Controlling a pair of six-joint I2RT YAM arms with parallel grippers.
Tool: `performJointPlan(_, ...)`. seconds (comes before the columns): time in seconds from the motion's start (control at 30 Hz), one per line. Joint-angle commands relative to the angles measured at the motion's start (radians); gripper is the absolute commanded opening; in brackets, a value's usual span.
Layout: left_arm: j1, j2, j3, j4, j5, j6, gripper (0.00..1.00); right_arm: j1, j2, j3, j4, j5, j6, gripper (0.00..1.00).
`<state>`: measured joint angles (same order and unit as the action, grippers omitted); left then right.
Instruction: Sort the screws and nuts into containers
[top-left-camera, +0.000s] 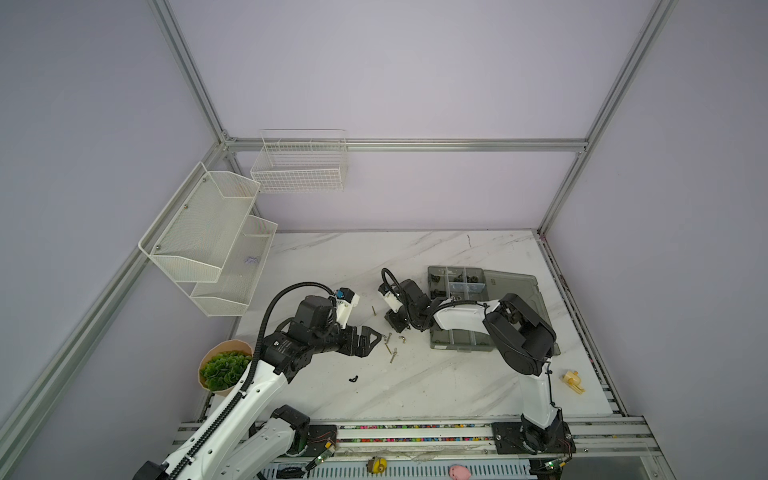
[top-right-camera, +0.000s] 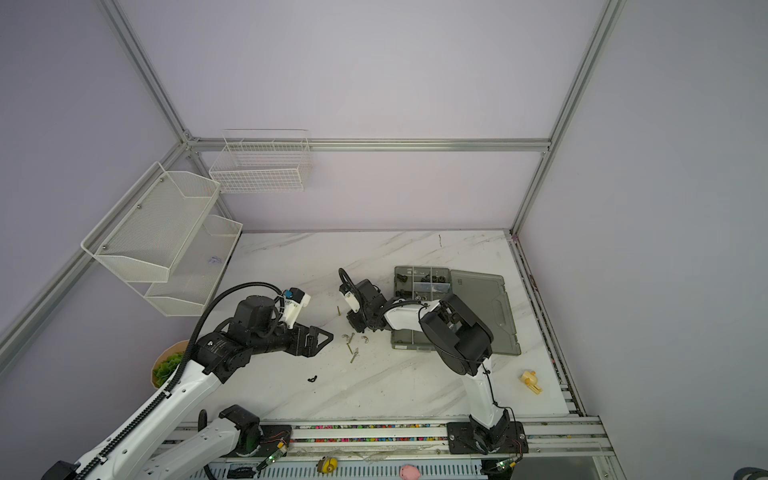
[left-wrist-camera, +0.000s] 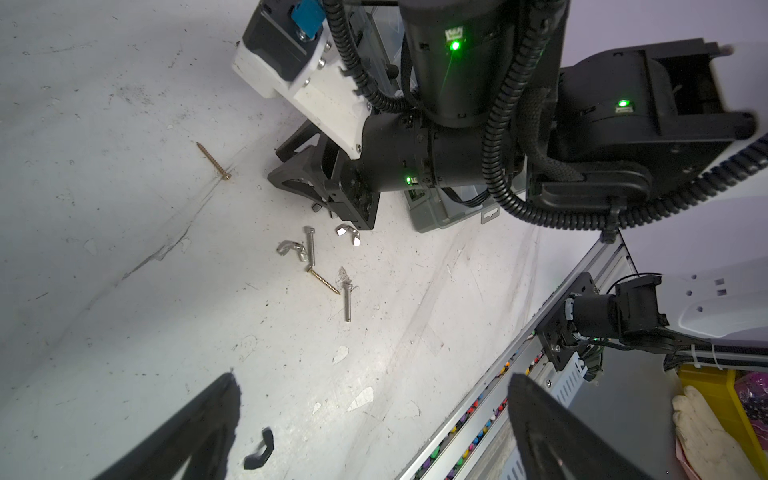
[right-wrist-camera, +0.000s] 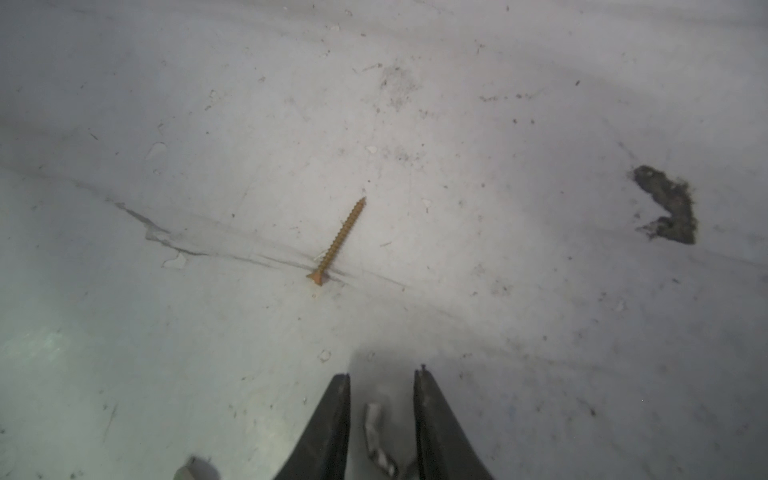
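My right gripper (right-wrist-camera: 382, 374) is down at the tabletop (right-wrist-camera: 166, 124) with its jaws apart, straddling a silver wing nut (right-wrist-camera: 376, 436). Gaps show on both sides, but that corner is blurred, so I can't be sure neither pad touches it. My left gripper (left-wrist-camera: 374, 378) hangs wide apart and empty, near the right one at about 9 o'clock in both top views. From the right gripper, the box (top-left-camera: 457, 348) lies at 3 o'clock, a brass screw (top-left-camera: 373, 309) at 11, and more screws (top-left-camera: 390, 353) at 6.

The risk I see is that the nut is small, curved and slick, so an off-centre squeeze could flick it out sideways or tip it. Tips scraping the tabletop could also stall the pinch, or rake a neighbouring screw along.
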<state>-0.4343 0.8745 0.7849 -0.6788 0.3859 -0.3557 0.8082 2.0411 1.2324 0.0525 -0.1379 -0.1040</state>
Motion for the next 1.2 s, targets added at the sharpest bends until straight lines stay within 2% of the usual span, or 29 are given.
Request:
performJointPlan(0.0, 0.0, -0.003, -0.009, 0.01, 0.015, 0.009, 0.99, 0.006, 0.032, 0.012, -0.05, 0.018, -0.013, 0.23)
performJointPlan(0.1, -0.001, -0.02, -0.009, 0.009, 0.015, 0.004, 1.0, 0.006, 0.028, 0.02, -0.065, 0.029, -0.007, 0.15)
performJointPlan(0.23, 0.0, -0.041, -0.016, 0.017, -0.006, 0.004, 0.99, 0.005, -0.004, -0.012, -0.014, 0.024, 0.003, 0.11)
performJointPlan(0.5, -0.001, -0.002, -0.01, 0.015, 0.035, 0.006, 1.0, 0.006, -0.028, -0.015, 0.006, 0.082, 0.022, 0.0)
performJointPlan(0.67, -0.001, -0.02, -0.014, 0.017, 0.021, 0.004, 1.0, 0.005, -0.098, -0.073, 0.086, 0.122, 0.027, 0.0)
performJointPlan(1.0, -0.011, -0.025, -0.015, 0.029, 0.068, 0.0, 1.0, -0.003, -0.196, -0.145, 0.176, 0.151, 0.042, 0.0)
performJointPlan(1.17, -0.012, -0.043, -0.021, 0.036, 0.08, 0.0, 1.0, -0.072, -0.279, -0.201, 0.217, 0.153, 0.109, 0.0)
